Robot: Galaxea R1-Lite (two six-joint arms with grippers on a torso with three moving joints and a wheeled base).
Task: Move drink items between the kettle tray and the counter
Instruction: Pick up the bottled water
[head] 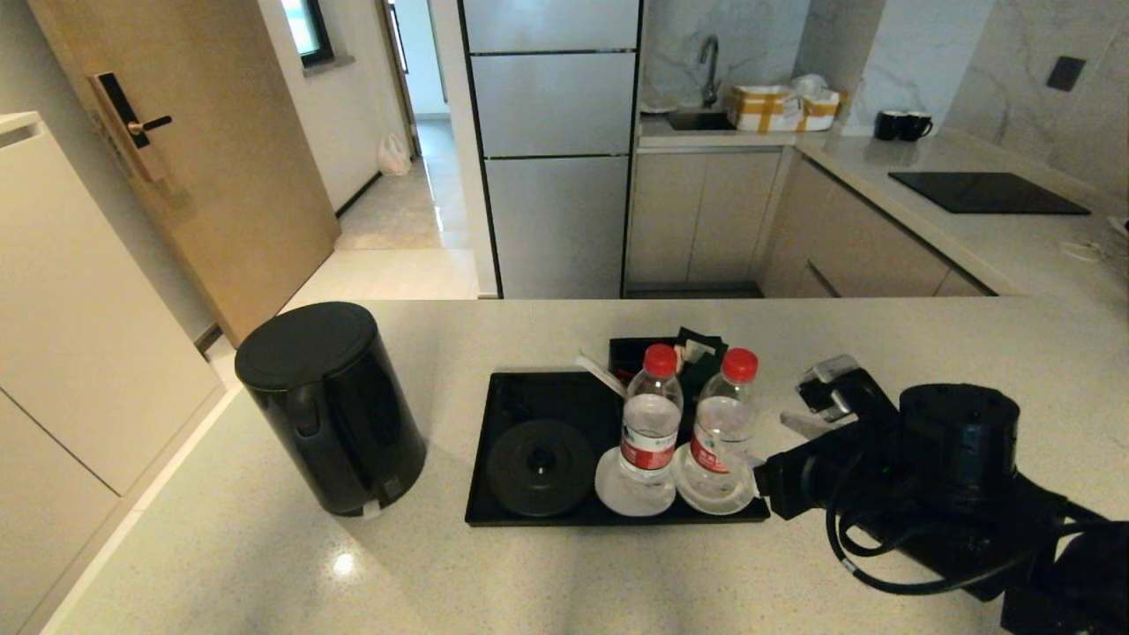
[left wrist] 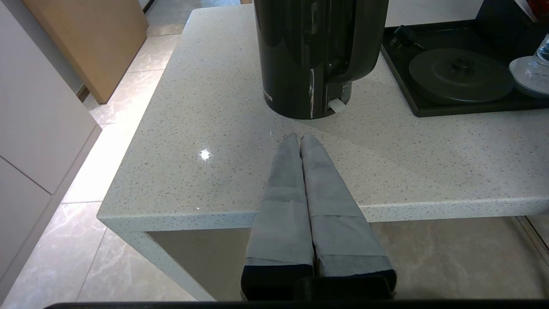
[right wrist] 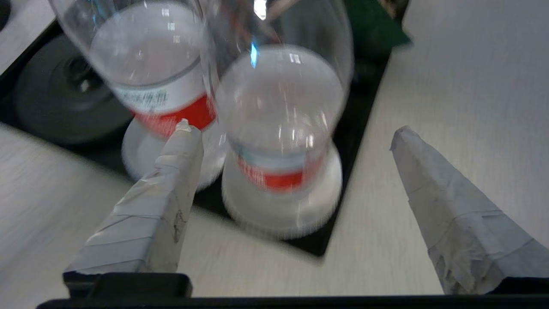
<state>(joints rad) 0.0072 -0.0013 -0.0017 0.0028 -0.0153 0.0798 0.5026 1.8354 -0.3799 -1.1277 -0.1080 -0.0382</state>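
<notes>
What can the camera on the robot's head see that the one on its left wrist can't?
Only the head view shows the two bottles' red caps, the right gripper open beside them, the kettle's lid and the kitchen behind. Only the left wrist view shows the left gripper, shut and hovering above the counter's near edge, and the floor below. Both show the kettle standing on the counter beside the tray with its round base disc.

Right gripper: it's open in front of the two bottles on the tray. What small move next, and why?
Probably ease the right gripper forward around the nearer bottle. Its jaws are open and empty, the bottle stands on a saucer between them, and nothing is gripped yet. The left gripper sits shut by the kettle.
</notes>
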